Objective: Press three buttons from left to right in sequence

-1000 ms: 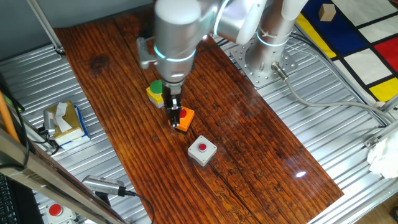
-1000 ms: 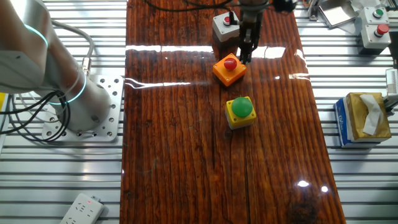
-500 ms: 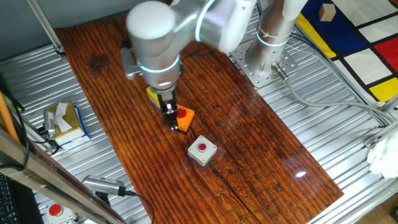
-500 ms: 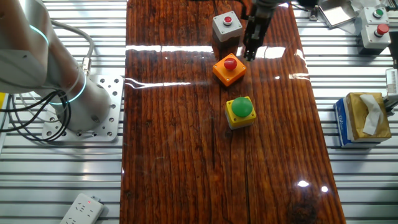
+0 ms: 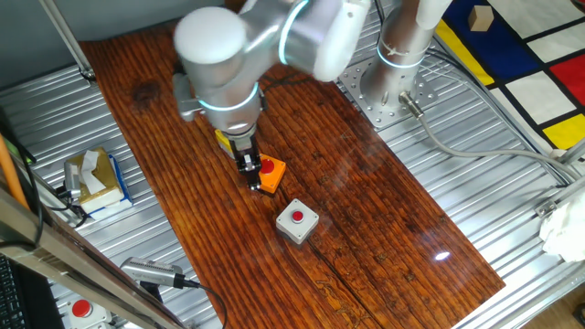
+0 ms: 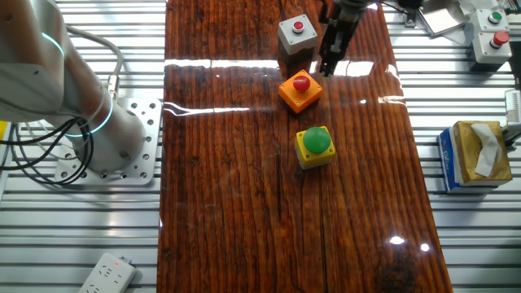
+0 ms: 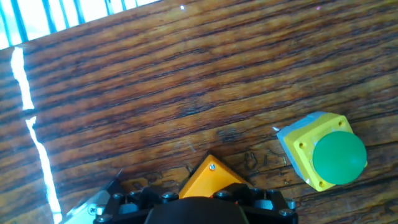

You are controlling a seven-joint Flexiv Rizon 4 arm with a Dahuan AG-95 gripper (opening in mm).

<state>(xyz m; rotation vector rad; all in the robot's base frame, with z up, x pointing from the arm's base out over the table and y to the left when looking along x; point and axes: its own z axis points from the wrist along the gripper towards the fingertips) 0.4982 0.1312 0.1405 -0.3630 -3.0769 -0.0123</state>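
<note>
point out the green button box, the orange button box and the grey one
green button box point(image 6: 314, 140), the other fixed view, on its green cap
orange button box point(image 6: 299, 92), the other fixed view, on its top face
grey button box point(image 5: 297, 222), one fixed view, on its top face

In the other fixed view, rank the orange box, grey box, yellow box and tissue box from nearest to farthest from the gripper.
From the gripper:
1. Orange box, just below and left of the fingertips; the grey box, up and left, is about as near, too close to call.
2. Yellow box, further down the board.
3. Tissue box, off the board at the right.
</note>
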